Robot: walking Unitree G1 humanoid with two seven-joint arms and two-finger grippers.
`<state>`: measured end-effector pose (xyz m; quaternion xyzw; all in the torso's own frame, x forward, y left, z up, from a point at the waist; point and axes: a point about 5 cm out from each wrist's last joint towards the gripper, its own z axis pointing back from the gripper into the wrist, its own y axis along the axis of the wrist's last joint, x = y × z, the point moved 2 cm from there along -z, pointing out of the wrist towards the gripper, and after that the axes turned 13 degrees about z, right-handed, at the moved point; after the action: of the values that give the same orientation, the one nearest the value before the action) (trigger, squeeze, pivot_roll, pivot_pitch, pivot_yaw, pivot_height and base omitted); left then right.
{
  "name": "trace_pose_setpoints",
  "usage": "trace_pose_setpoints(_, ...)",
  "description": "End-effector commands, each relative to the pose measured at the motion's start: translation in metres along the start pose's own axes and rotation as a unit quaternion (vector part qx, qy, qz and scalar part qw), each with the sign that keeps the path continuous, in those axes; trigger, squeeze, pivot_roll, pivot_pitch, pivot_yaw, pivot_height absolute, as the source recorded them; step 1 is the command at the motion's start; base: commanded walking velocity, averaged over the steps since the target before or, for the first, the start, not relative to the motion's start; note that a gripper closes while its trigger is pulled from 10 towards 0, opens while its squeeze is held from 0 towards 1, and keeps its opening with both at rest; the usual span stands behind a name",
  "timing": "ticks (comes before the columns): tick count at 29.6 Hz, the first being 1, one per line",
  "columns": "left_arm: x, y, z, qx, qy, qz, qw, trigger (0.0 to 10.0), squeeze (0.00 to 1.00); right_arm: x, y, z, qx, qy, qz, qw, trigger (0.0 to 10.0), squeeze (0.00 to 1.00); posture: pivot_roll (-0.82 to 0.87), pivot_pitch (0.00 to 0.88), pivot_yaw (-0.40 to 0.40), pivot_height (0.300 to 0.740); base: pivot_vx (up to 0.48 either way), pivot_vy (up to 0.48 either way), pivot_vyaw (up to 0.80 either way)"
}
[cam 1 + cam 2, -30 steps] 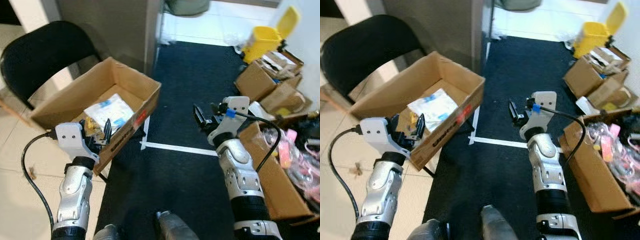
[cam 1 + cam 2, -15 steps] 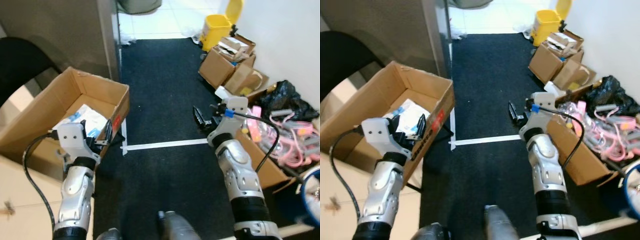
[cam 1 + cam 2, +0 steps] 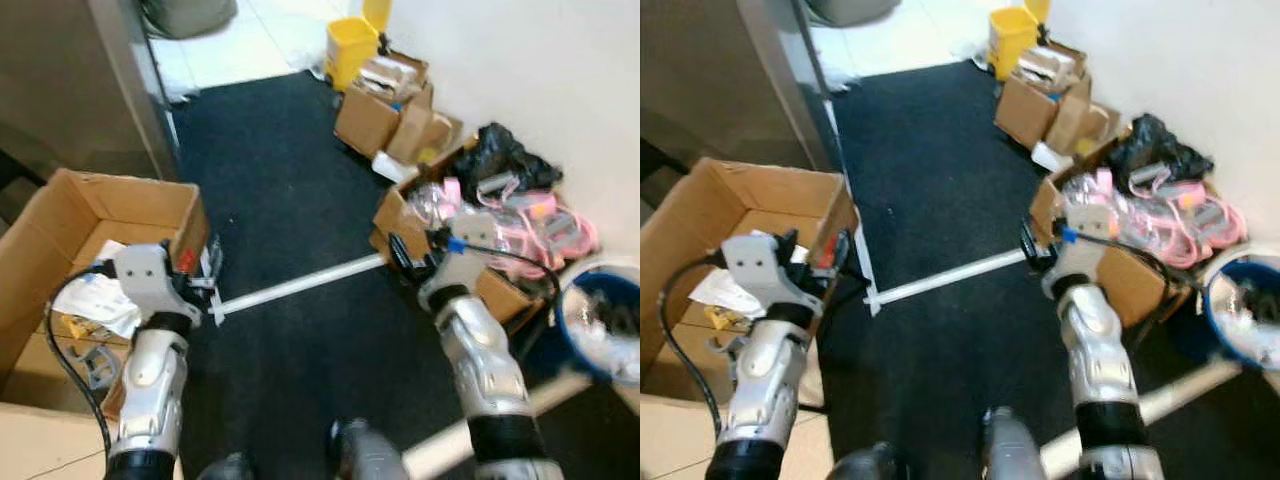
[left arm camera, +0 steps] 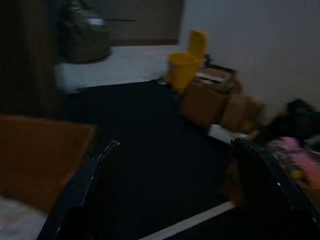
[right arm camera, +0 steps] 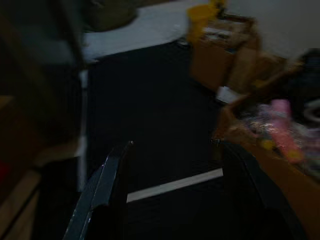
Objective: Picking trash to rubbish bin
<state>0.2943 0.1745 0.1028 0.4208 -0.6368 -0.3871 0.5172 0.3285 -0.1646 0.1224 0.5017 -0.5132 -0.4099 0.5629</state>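
Note:
A blue round bin [image 3: 582, 348] with pale rubbish in it stands at the right edge by the white wall. A small yellow bin [image 3: 352, 42] with its lid up stands far down the black carpet. A white scrap [image 3: 388, 166] lies on the carpet beside the cardboard boxes. My left gripper [image 3: 203, 276] hangs open and empty by the corner of a large cardboard box [image 3: 130, 190]. My right gripper [image 3: 404, 250] is open and empty, held in front of a box of pink things [image 3: 505, 215]. The wrist views show both pairs of fingers [image 4: 87, 182] [image 5: 107, 182] spread over the carpet.
The large box on the left holds crumpled paper [image 3: 95, 300]. Several cardboard boxes [image 3: 385, 110] and a black bag [image 3: 498, 150] line the right wall. A white tape line [image 3: 290, 286] crosses the carpet. A white bar [image 3: 485, 425] lies low on the right.
The camera has swung to the right: the large box slid left, and the wall and pink clutter moved further into view and the blue bin appeared. Both arms keep their pose, grippers open.

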Motion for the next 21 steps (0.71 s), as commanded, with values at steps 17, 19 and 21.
trace_pose_setpoints(17,-0.0023,-0.0059,0.0025,-0.013,0.002,0.006,1.000,10.0,0.00,0.0020,-0.0012,0.0019,-0.007,-0.004,0.002,1.000,10.0,0.00,0.03,0.156,0.006,0.740,0.000,0.000,-0.73)
trace_pose_setpoints(19,-0.0021,-0.0060,0.0024,-0.013,0.002,0.006,1.000,10.0,0.00,0.0021,-0.0013,0.0018,-0.007,-0.004,0.001,1.000,10.0,0.00,0.03,0.156,0.006,0.740,0.000,0.000,-0.73)
trace_pose_setpoints(21,-0.0019,-0.0061,0.0024,-0.014,0.001,0.007,1.000,10.0,0.00,0.0021,-0.0016,0.0016,-0.008,-0.004,0.001,1.000,10.0,0.00,0.03,0.156,0.006,0.740,0.000,0.000,-0.73)
